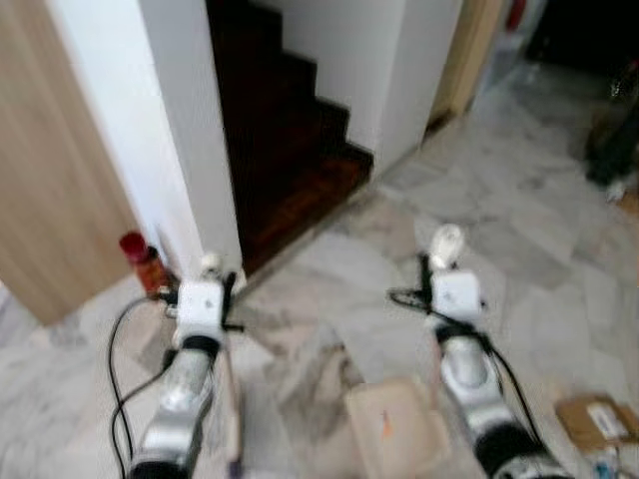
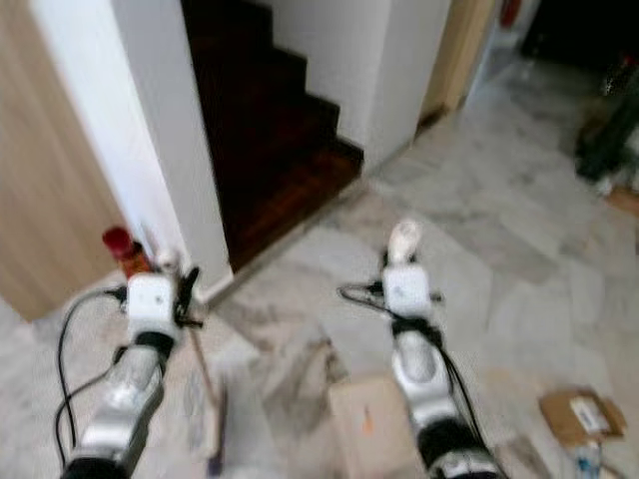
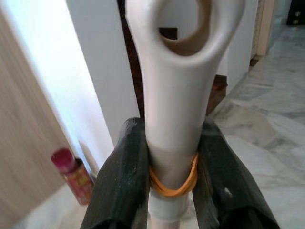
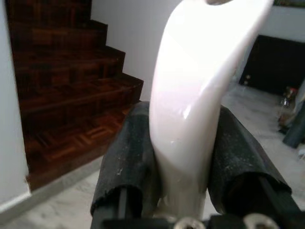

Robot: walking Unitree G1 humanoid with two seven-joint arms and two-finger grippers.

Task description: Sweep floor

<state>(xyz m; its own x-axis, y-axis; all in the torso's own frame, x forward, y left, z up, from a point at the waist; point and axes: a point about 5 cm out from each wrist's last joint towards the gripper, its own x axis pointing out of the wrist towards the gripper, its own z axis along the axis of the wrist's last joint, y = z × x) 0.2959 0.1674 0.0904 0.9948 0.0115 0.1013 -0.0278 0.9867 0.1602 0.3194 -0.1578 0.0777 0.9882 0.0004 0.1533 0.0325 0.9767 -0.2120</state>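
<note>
My left gripper (image 1: 212, 271) is shut on the white looped handle end (image 3: 176, 90) of a broom. An orange rubber band (image 3: 174, 183) circles the handle between the black fingers (image 3: 121, 176). The broom's thin stick (image 1: 232, 399) runs down past my left arm toward the floor. My right gripper (image 1: 442, 255) is shut on the white handle (image 4: 195, 100) of a beige dustpan (image 1: 394, 424), which lies low between my arms. Both grippers are held out over the marble floor (image 1: 519, 249), in front of a staircase.
Dark wooden stairs (image 1: 290, 150) rise ahead between white walls (image 1: 190, 130). A red-capped bottle (image 1: 145, 261) stands at the wall's foot beside a wooden panel (image 1: 50, 200). A small cardboard box (image 1: 597, 421) lies at bottom right, and dark objects (image 1: 614, 150) stand at far right.
</note>
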